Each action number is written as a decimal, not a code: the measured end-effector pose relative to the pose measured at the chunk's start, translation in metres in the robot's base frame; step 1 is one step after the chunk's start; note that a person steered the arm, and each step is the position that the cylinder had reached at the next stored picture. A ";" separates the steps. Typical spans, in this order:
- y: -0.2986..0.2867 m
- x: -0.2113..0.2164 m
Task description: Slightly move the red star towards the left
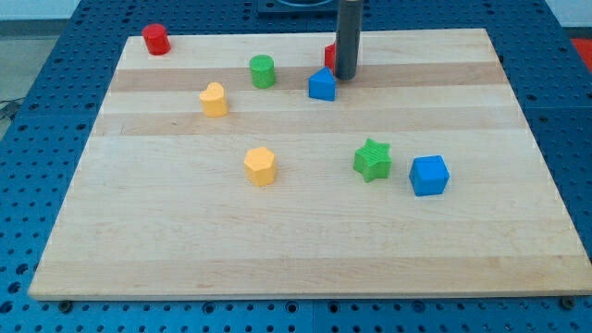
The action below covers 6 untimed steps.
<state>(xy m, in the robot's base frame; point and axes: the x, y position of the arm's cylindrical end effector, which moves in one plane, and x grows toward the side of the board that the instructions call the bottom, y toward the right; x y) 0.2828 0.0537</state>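
Blocks sit all over the wooden surface [305, 250]. Nearest are a blue cube [429, 176], a green star [373, 159] and a yellow block [261, 166]. Farther back are another yellow block [214, 99], a green cylinder [263, 71] and a blue block [322, 84]. My tip [346, 78] stands just right of that blue block. The rod hides most of the red star [329, 55] behind it. No claw shows. A red cylinder [155, 40] sits far left.

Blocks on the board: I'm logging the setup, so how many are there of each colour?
Red: 2, a cylinder and a piece mostly hidden behind the rod, above my tip
Green: 2, cylinder, star
Blue: 2
Yellow: 2
Total: 8
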 end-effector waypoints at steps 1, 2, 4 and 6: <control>-0.003 -0.004; 0.024 0.002; 0.019 -0.040; -0.003 -0.035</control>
